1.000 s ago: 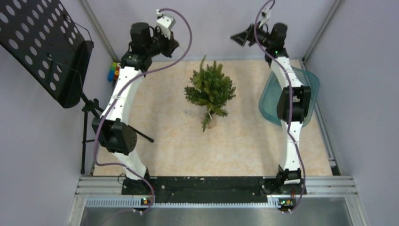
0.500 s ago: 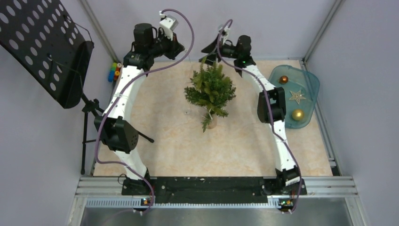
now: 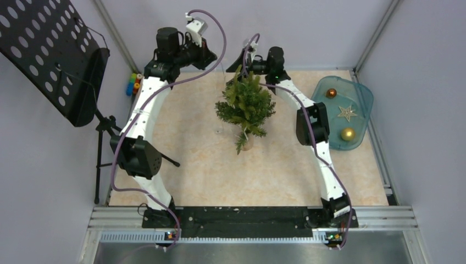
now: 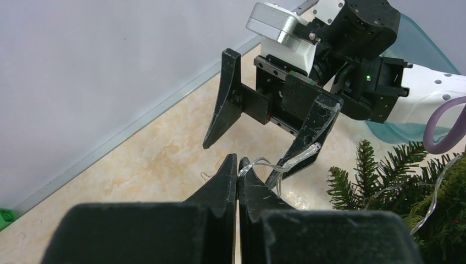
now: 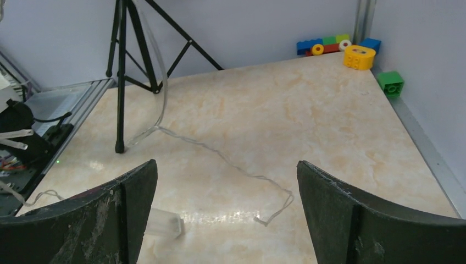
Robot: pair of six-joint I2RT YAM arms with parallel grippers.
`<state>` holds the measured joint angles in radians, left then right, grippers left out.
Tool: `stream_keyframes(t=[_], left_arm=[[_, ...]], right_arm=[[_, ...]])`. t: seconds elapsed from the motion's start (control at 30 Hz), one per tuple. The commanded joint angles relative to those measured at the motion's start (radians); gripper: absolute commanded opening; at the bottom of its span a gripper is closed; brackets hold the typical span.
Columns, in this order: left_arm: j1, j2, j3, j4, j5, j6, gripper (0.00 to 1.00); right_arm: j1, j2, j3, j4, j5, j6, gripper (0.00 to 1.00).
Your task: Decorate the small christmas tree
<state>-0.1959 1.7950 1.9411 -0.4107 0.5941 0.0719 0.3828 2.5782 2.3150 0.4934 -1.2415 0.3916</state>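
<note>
Left jaws [image 4: 238,160] are pressed together, pinching one clear light string [image 4: 280,164] right at their tips, held high beside the crown of the small christmas tree [image 3: 245,104]. My read is that holding it high keeps the wire off the desk [image 3: 192,165] and presents it for a hand-over. The right gripper [image 5: 225,165] faces that pinch with its jaws spread wide and nothing between them, one finger already touching or just beside the wire. It looks lined up to take the strand and lead it around the branches.

The tree stands upright on its pale base at mid-desk, towards the far side, between the two arms. The rest of the string trails loosely over the desk and into the foliage.

- **Working parts:** one tree, one light string, two arms.
- **Ornaments:** the teal tray [image 3: 360,104] at the right edge holds three, parked within the right arm's reach: one copper ball [image 3: 331,93], one silver star [image 3: 346,113] and one gold ball [image 3: 347,133].
- **Bystanders:** one black music stand [image 3: 49,55] sits off the left edge, and a small cluster of toy bricks [image 3: 132,83] sits in the far left corner. They are too bunched together to count.
</note>
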Motion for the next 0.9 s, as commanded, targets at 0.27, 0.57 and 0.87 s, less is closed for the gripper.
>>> stream_keyframes(t=[0.27, 0.57, 0.87], left_arm=[[-0.002, -0.065, 0.011, 0.031, -0.031, -0.036, 0.00], [-0.002, -0.082, 0.000, 0.040, -0.013, -0.049, 0.00], [-0.004, -0.064, -0.013, 0.066, 0.004, -0.107, 0.00]], right_arm=[[0.058, 0.025, -0.088, 0.080, 0.016, -0.010, 0.93], [0.074, 0.025, -0.146, 0.229, -0.013, 0.093, 0.92], [0.100, -0.020, -0.234, 0.245, 0.107, 0.027, 0.90]])
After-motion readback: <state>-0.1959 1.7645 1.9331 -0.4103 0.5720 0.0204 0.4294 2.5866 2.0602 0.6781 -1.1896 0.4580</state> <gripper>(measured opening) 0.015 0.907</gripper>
